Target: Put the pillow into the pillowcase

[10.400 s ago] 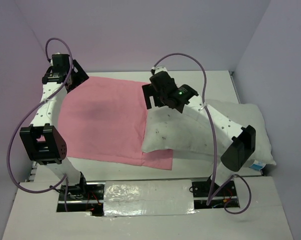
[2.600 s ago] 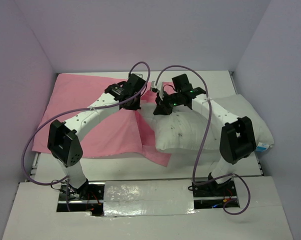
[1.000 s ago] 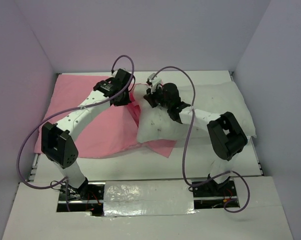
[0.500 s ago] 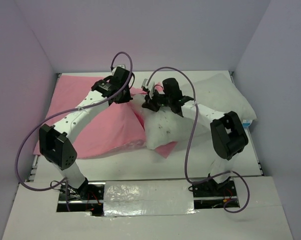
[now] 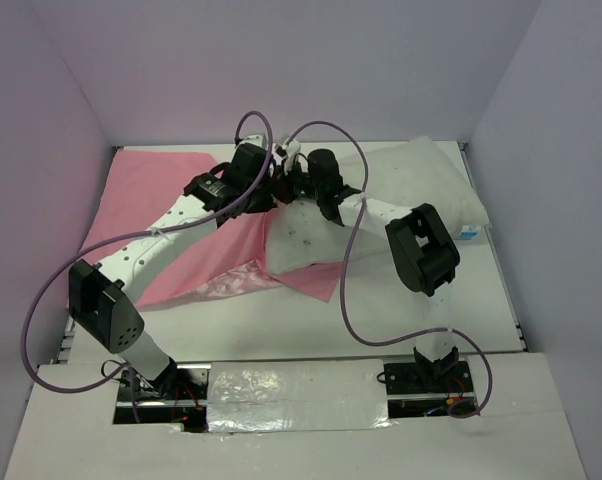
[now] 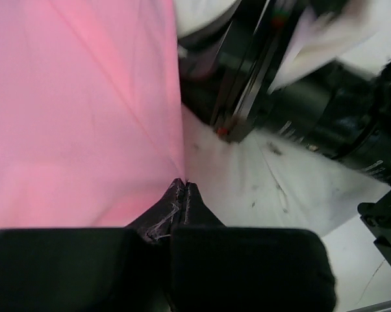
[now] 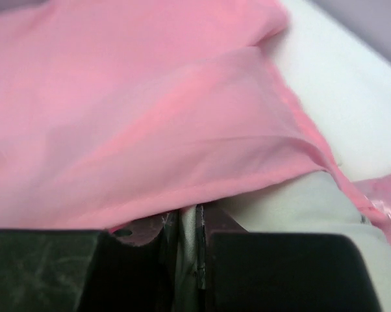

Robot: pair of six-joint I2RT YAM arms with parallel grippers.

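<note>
The pink pillowcase (image 5: 151, 200) lies across the left half of the table, and its right edge is raised at the middle. My left gripper (image 5: 268, 193) is shut on that edge; in the left wrist view the closed tips (image 6: 182, 186) pinch the pillowcase (image 6: 85, 110) beside the speckled white pillow (image 6: 267, 195). The pillow (image 5: 421, 180) lies slanted from the centre to the back right, with a blue tag (image 5: 468, 232) at its side. My right gripper (image 5: 287, 180) is shut on the pillow's left end. White pillow fabric sits between its jaws (image 7: 190, 231), under the pink pillowcase (image 7: 150, 117).
Purple walls close in the white table (image 5: 411, 320) at the back and on both sides. A foil-taped strip (image 5: 296, 392) runs between the arm bases at the near edge. Purple cables (image 5: 346, 290) loop over both arms. The two grippers are almost touching.
The right arm has folded in to the left and dragged the pillow's left end toward the pillowcase mouth. The pillow's right end swung toward the back. The left gripper moved far right and closed on the edge.
</note>
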